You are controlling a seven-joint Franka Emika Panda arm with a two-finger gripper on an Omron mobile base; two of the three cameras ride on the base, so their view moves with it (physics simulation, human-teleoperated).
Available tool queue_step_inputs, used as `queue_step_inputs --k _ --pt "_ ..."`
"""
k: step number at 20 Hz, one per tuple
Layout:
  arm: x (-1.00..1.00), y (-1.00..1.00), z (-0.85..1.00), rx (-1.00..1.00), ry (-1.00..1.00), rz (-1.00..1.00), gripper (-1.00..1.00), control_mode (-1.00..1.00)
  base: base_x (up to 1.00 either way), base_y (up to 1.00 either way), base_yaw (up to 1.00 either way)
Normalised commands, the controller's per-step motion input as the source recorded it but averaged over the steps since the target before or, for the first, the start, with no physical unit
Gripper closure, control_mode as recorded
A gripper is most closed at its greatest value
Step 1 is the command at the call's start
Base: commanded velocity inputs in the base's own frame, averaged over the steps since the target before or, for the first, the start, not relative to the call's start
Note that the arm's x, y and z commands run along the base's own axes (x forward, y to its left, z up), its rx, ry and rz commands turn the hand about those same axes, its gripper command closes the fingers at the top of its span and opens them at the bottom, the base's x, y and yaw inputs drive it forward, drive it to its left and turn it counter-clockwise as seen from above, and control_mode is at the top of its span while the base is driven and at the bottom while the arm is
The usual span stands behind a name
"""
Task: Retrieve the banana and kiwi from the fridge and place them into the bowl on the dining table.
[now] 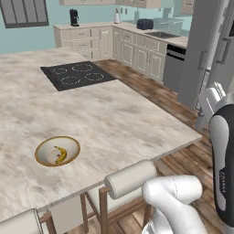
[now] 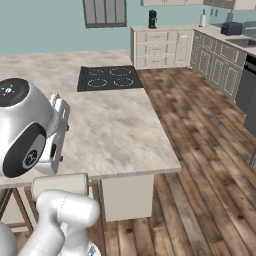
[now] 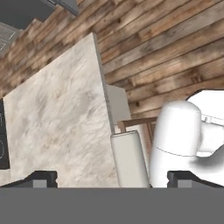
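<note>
Banana (image 1: 60,154) in bowl (image 1: 57,151) at lower left of desk (image 1: 105,114), fridge (image 1: 212,50) (doors closed) upper right, fingers (image 3: 43,178) spread wide, holding nothing, over desk edge.

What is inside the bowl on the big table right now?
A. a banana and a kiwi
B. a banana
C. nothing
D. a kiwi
B: in the left base view the bowl on the dining table holds one yellow banana and no round green fruit beside it.
</note>
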Motion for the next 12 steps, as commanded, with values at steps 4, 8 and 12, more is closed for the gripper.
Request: queue_step_inputs --k 4,8,12 --pt "0.0 -0.38 -0.09 0.0 -0.07 -0.08 -1.0 -1.0 0.0 0.0 0.0" --pt "0.0 -0.38 0.0 0.0 0.0 -0.07 -1.0 -1.0 0.0 0.0 0.0" --pt "-0.02 -0.33 -0.01 0.0 0.0 -0.08 -1.0 -1.0 0.0 0.0 0.0"
